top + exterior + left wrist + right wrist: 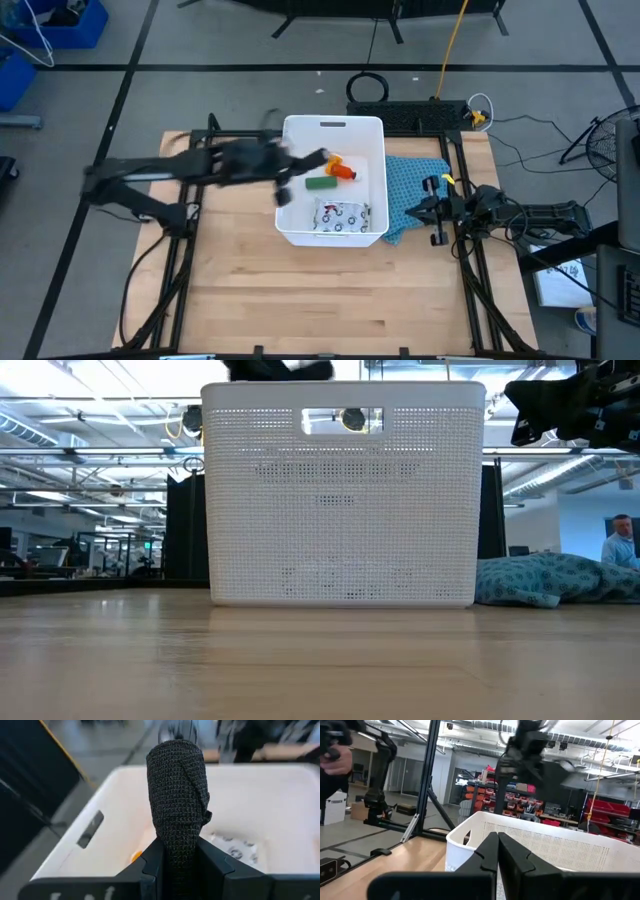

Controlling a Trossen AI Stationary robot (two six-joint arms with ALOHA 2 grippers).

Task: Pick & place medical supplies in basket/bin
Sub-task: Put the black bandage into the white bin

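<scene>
The white bin [335,125] stands mid-table; it also shows in the low view [340,500]. Inside it lie an orange pill bottle [340,168], a green block [320,183] and a white patterned packet [342,213]. My left gripper [287,185] is over the bin's left rim, shut on a black mesh-wrapped block [177,800]. My right gripper [432,210] hovers over the blue cloth [410,185] to the right of the bin, shut and empty [497,850]. My left gripper pinches the black block's lower end [177,855] between its two fingers [152,867], one on each side. The block stands out past the fingertips, lifted clear above the bin's inside. How far back between the fingers it reaches does not show.
The crumpled blue cloth [550,580] lies against the bin's right side. Metal frame rails run along the table's left and right edges. Bare wood lies in front of the bin. A person shows in the room far behind [620,540].
</scene>
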